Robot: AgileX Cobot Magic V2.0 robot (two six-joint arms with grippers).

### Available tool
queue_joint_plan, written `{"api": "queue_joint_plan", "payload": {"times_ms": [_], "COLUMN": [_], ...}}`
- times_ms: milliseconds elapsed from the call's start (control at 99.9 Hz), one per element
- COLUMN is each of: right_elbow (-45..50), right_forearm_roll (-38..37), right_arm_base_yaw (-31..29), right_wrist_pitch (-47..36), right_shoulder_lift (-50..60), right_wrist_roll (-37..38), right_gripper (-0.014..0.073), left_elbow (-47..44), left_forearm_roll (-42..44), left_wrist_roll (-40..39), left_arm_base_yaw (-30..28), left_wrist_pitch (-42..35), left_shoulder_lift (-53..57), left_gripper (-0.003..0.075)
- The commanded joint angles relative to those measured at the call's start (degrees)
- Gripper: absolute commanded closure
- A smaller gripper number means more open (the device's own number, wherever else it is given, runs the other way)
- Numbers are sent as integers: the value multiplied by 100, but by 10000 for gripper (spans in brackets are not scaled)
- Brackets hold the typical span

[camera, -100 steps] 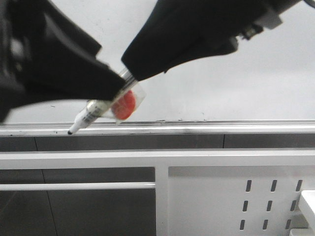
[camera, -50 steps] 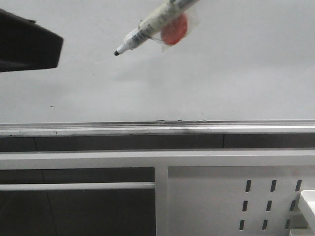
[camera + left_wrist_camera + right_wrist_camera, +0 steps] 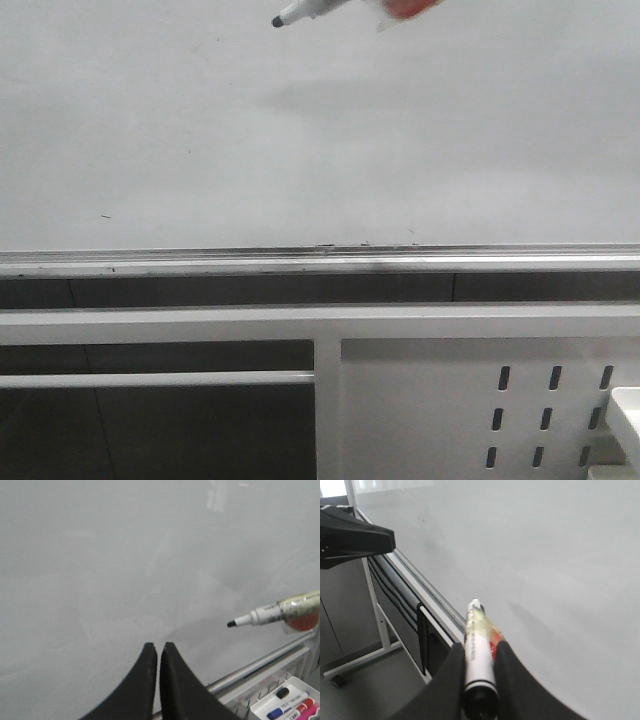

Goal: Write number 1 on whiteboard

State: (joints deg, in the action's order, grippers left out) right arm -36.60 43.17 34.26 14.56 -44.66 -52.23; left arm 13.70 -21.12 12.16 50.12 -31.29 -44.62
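Note:
The whiteboard fills the upper front view, with a silver ledge along its lower edge. No black stroke of the number 1 shows on it, only small dark specks. My right gripper is shut on a white marker pen with a red tag. The pen's black tip shows at the top edge of the front view, close to the board; I cannot tell if it touches. My left gripper is shut and empty in front of the board, left of the pen.
A white perforated metal panel stands below the ledge. A white tray with several spare markers sits at the lower right. The board's stand leg with a wheel rests on the floor. My left gripper also shows in the right wrist view.
The marker pen has risen from the ledge up and to the right, to the top edge of the front view. Both arms have left the front view.

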Motion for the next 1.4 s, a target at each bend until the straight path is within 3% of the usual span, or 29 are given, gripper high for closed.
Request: {"api": "queue_joint_plan", "payload": {"times_ms": [0, 1021, 1391], "right_elbow": [-130, -191, -191], "right_forearm_roll": [116, -20, -28], "right_arm_base_yaw": [-44, -44, -44], "right_wrist_pitch": [-403, -1854, -1716], "right_shoulder_lift": [-120, -805, -1596], "right_wrist_roll": [-2, -13, -13], "right_gripper": [663, 663, 663], "left_elbow": [127, 127, 127], "left_forearm_roll": [8, -250, -249], "left_wrist_roll": [-65, 97, 97], "left_arm_base_yaw": [-6, -6, -6], "left_wrist_pitch": [-603, -873, -1048], "left_shoulder_lift": [32, -37, -37], "left_gripper": [740, 740, 740]}}
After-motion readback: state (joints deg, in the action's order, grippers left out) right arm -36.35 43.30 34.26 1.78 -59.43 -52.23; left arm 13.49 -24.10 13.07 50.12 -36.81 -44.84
